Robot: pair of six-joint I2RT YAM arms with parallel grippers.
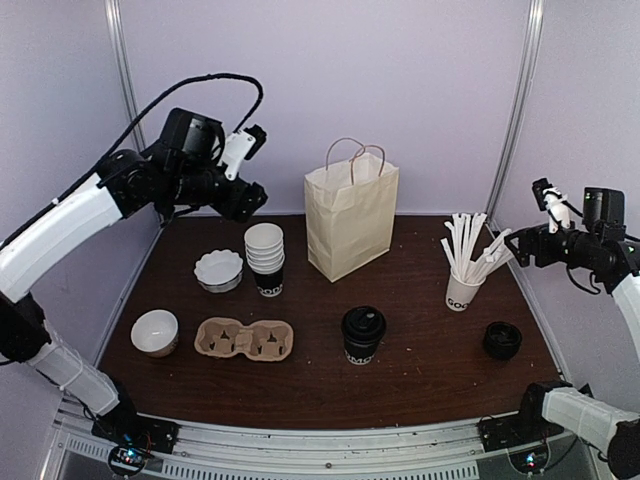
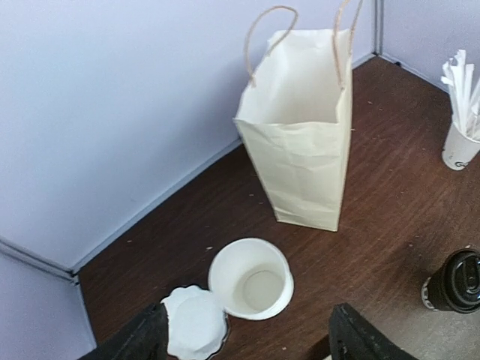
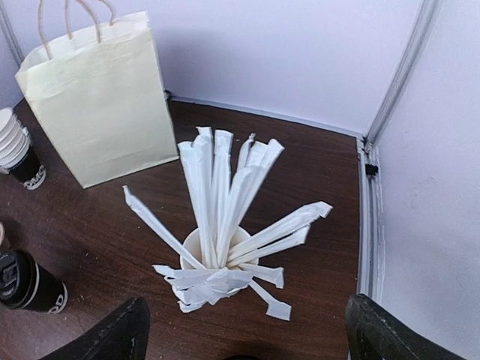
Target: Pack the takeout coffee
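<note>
The takeout coffee (image 1: pixel 363 335) stands upright on the table (image 1: pixel 420 370), in front of the paper bag (image 1: pixel 350 215) and well apart from all my fingers. My left fingers (image 2: pixel 142 339) are spread apart and hold nothing, and my right fingers (image 3: pixel 112 334) the same. I judge the paper wall is soft and the lid can pop off, so I would take it around the body under the lid, gently, and keep it upright
</note>
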